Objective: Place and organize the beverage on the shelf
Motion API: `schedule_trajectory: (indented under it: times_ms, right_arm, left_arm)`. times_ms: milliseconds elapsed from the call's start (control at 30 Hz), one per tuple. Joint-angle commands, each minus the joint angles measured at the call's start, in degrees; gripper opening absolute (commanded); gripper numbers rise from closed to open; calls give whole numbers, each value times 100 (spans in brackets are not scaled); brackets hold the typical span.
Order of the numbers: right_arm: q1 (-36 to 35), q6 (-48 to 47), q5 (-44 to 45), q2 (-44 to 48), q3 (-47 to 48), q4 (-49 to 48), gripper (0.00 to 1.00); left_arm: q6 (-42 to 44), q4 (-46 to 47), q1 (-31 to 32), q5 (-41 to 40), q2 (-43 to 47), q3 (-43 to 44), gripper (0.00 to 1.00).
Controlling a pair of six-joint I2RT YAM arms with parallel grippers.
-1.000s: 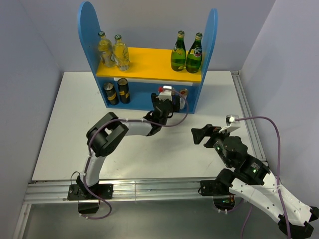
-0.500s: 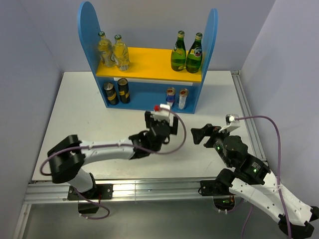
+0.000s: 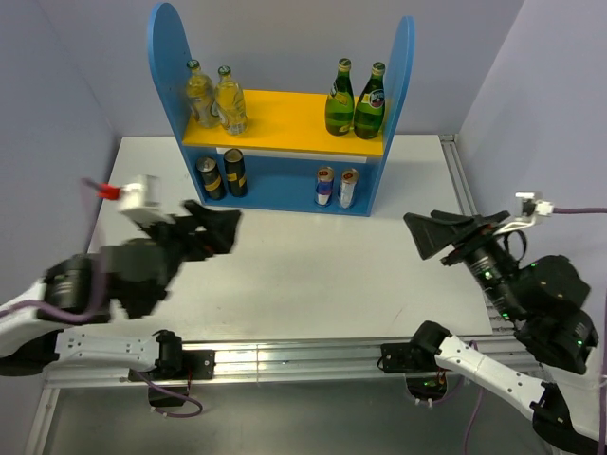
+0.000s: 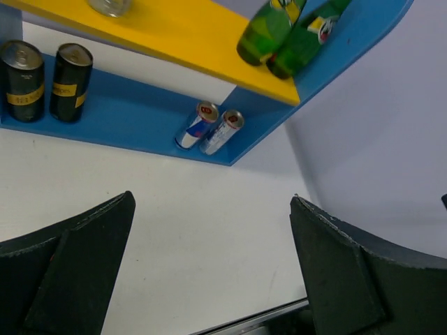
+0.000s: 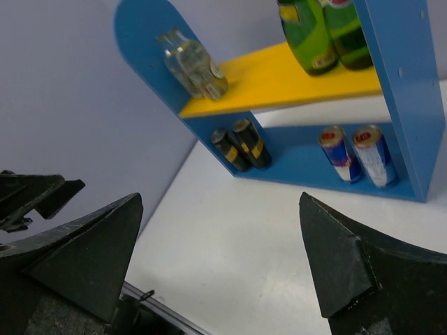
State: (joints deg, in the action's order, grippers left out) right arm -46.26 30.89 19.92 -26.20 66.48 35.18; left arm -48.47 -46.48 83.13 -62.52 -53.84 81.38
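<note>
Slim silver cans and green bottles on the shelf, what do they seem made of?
Slim silver cans: probably aluminium, shiny metallic bodies with printed red-blue marks. Green bottles: seemingly glass, glossy and translucent, though plastic can't be ruled out.

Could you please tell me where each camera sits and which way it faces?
Top external: above, behind the bases, looking down on table and shelf; both arms, left gripper, right gripper show.
Left wrist: on the left arm, facing the shelf's right half; own fingers show.
Right wrist: on the right arm, facing the shelf front; own fingers show.
All three share the silver cans.
</note>
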Motion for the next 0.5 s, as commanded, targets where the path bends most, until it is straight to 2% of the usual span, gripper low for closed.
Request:
schedule_trajectory:
  times_ms: [0,200,467]
  right_arm:
    - [-41,-330,-172,-254,628,490,100]
    - [-32,-365,-340,-369,911,578,100]
    - [-41,-365,-243,-448,761,534,100]
  left_arm:
    - [-130,-1137,28,-112,619,211,99]
    - [890,111,19,223,1621,-316,99]
    - [1015,-98,19,-234,1491,-18,99]
